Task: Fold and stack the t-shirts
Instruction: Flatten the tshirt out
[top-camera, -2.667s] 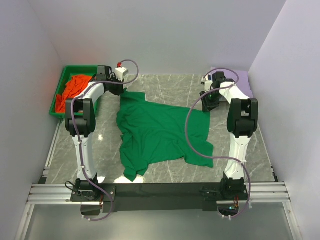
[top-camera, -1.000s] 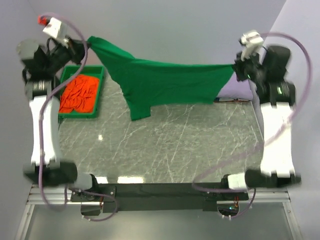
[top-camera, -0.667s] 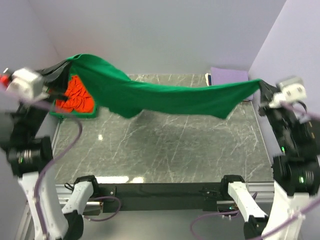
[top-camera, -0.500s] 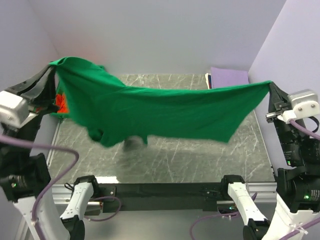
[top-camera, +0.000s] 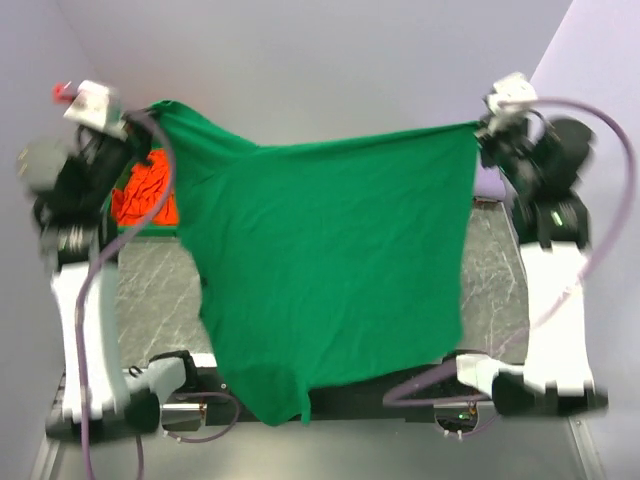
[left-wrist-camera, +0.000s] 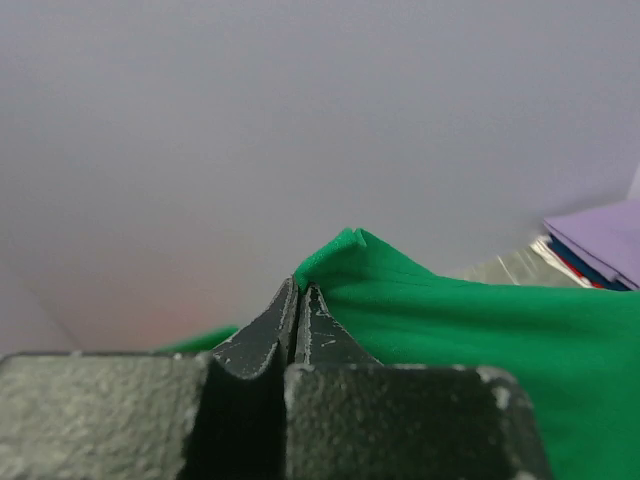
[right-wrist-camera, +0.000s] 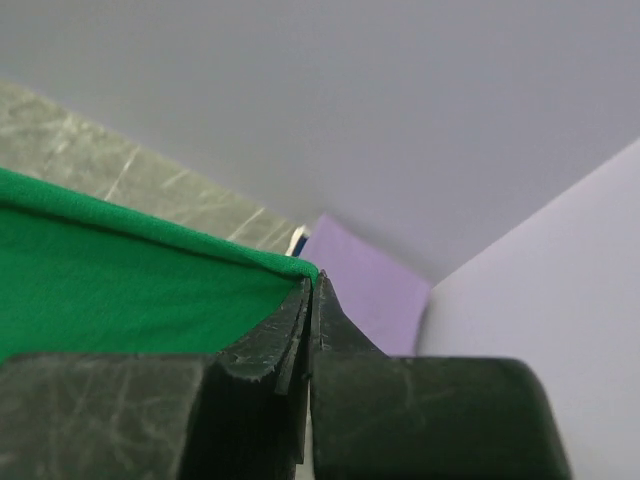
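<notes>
Grey-veined marble tabletop (top-camera: 150, 290) lies under pale walls, and most of it is hidden from the top camera by the bright green t-shirt (top-camera: 330, 260), which hangs in the air as one broad sheet. Its upper edge is pulled nearly straight between the two arms. The left gripper (left-wrist-camera: 297, 290) is pinched tight on one top corner, a small peak of green cloth poking out past its fingertips. The right gripper (right-wrist-camera: 312, 285) is clamped just as tightly on the opposite corner, the hem running away from its tips.

That held edge runs left to right across the table, high above it. The rest of the shirt drops from it toward the near side, ending in a dangling sleeve (top-camera: 290, 400) low on the left. Neither arm is nearer; each owns one corner, so laying the shirt flat likely calls for both to descend together, letting the free lower edge touch down first.

An orange t-shirt (top-camera: 140, 195) sits crumpled at the far left, and a lavender t-shirt (right-wrist-camera: 360, 290) lies flat at the far right corner.
</notes>
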